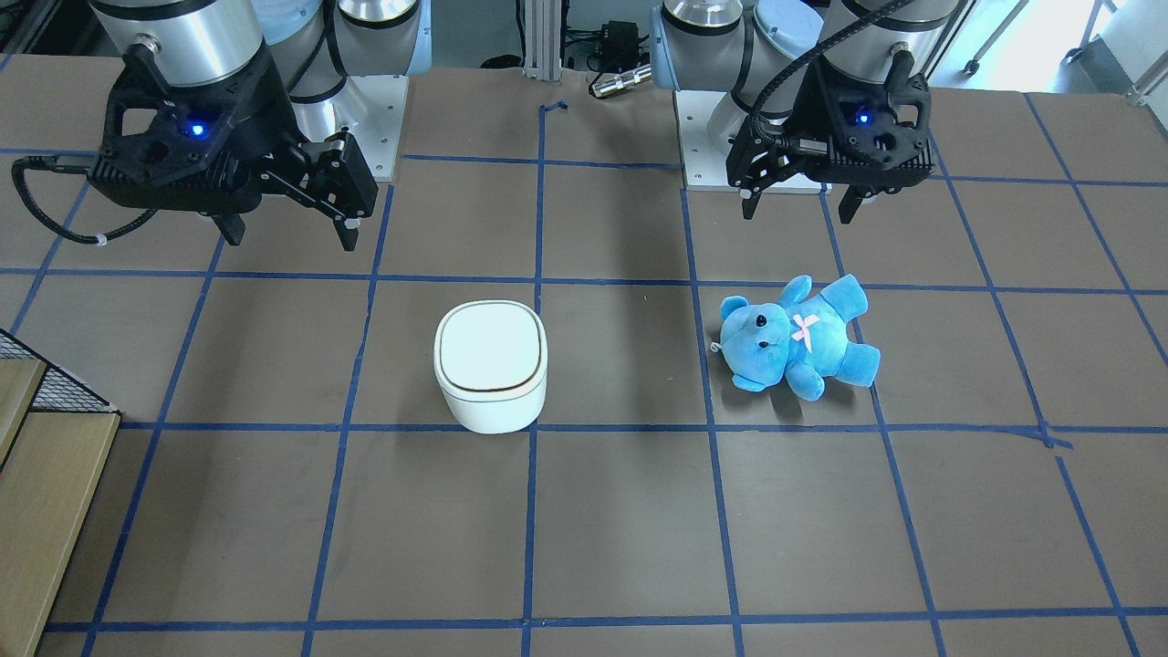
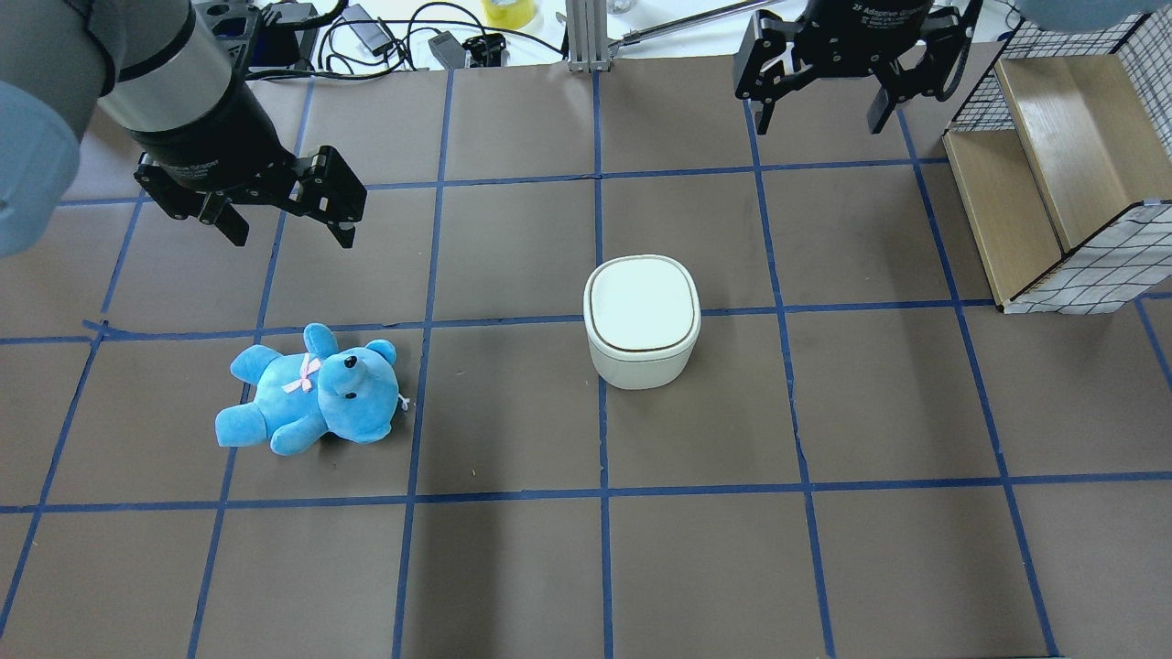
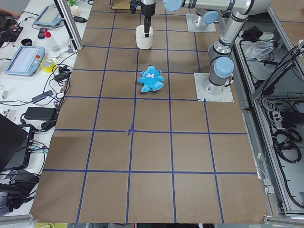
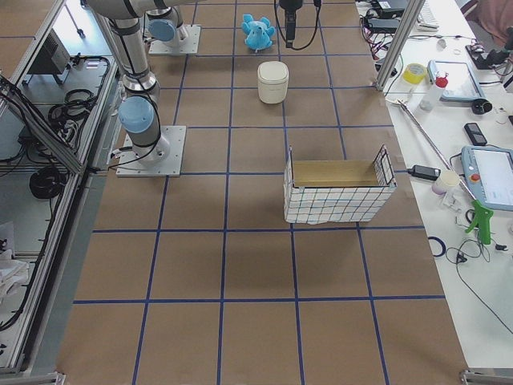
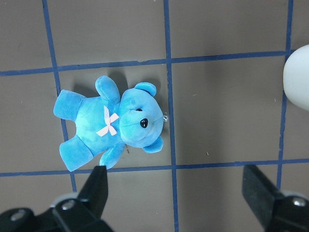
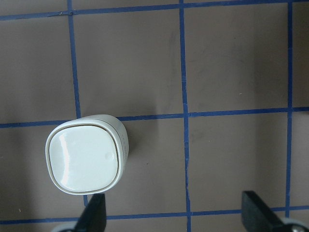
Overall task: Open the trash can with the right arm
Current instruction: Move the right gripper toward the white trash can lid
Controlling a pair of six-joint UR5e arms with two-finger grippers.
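Note:
The white trash can (image 1: 493,365) stands upright near the table's middle with its lid shut; it also shows in the overhead view (image 2: 641,316) and the right wrist view (image 6: 87,159). My right gripper (image 1: 290,239) (image 2: 822,124) is open and empty. It hangs above the table, clear of the can, to the can's right and further from the robot's base. In the right wrist view the can lies left of the open fingertips (image 6: 94,212). My left gripper (image 1: 798,214) (image 2: 293,240) is open and empty above the blue teddy bear (image 2: 311,389) (image 5: 111,121).
A wire basket holding a wooden box (image 2: 1053,183) (image 4: 337,192) stands at the table's right end, close to the right gripper. The teddy lies about two tiles left of the can. Benches with cables and tools (image 4: 449,80) line the far side.

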